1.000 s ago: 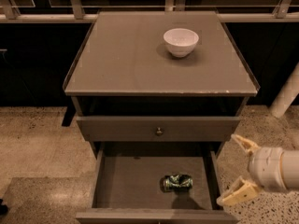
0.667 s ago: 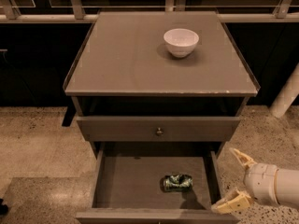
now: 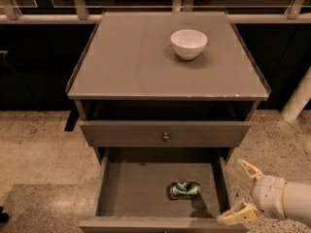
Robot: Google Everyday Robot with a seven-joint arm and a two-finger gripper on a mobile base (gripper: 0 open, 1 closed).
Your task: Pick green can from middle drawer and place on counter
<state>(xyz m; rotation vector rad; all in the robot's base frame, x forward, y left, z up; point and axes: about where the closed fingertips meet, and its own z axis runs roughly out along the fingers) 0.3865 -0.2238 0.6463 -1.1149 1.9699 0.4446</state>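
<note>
The gripper (image 3: 232, 192) has dropped lower beside the middle drawer (image 3: 136, 188), fingers (image 3: 239, 213) wide, green can (image 3: 184, 190) lying inside

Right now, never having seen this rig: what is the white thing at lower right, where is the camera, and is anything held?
It is a one-armed mobile robot. The white part is the end of its arm, and the two tan fingers are its gripper. The gripper is at the lower right, by the right side of the middle drawer. The fingers are spread apart and hold nothing.

There is one camera, looking down at the cabinet from the front. Its mount is not on record.

A green can lies on its side in the pulled-out drawer. The counter carries a white bowl. The drawer front with a knob is shut.
</note>
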